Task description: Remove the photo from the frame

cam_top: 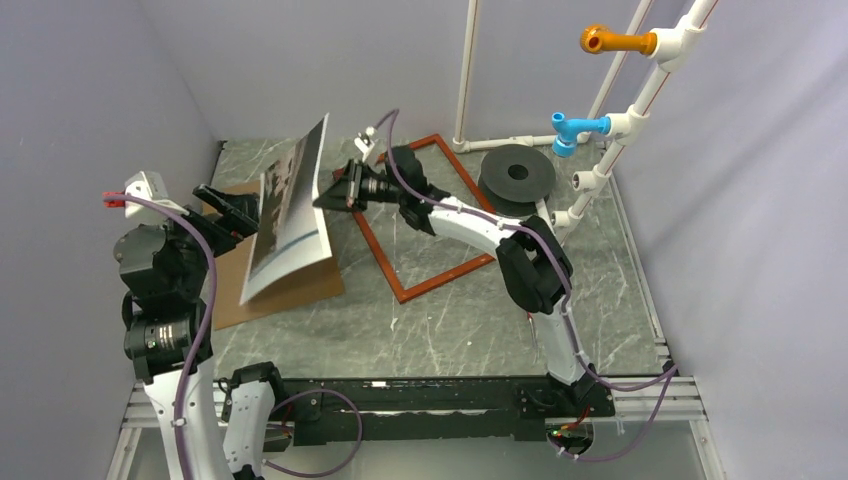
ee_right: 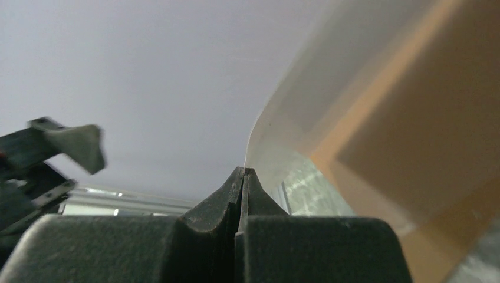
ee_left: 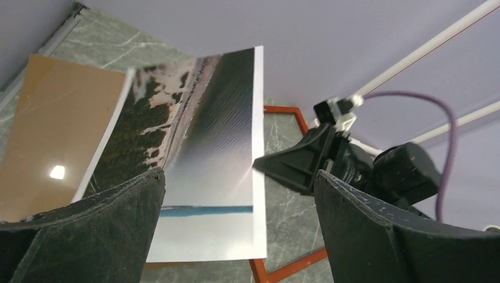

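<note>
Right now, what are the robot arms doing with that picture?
The right gripper is shut on the photo's edge and holds it up, tilted, over the brown board. The left gripper hangs open beside the photo, not touching it. The frame lies on the table with nothing in it, so the photo is already out.

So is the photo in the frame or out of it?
Out. The photo stands on edge, pinched by the right tool, beside the frame lying flat.

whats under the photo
The brown fibreboard backing panel lies under the photo, held tilted by the right tool. The sheet covers the panel's middle, so that part is unseen.
</note>
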{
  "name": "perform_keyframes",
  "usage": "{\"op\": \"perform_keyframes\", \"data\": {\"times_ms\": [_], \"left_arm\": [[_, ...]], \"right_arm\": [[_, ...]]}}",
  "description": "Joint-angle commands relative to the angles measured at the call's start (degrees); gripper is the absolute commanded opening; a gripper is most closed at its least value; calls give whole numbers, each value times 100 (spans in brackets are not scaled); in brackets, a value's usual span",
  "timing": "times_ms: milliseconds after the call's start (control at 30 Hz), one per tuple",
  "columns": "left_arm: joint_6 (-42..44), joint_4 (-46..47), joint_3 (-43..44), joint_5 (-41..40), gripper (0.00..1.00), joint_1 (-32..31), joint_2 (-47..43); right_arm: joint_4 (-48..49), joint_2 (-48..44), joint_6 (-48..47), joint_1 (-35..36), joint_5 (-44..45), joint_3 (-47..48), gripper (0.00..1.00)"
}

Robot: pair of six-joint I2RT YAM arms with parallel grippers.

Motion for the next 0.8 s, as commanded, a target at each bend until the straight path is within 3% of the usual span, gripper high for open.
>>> {"op": "perform_keyframes", "data": {"times_ms": [0,267,767], "left_arm": [[100,94,-176,45,99,-11,-28],[182,53,-386,68,99,-17,-41],[180,149,-601,115,99,-13,-12]], "right_arm": [[1009,-442,307,180,946,-1227,0],[1124,44,558,501,1924,-1978,0],[1066,858,948,648,2100,-1857,0]]}}
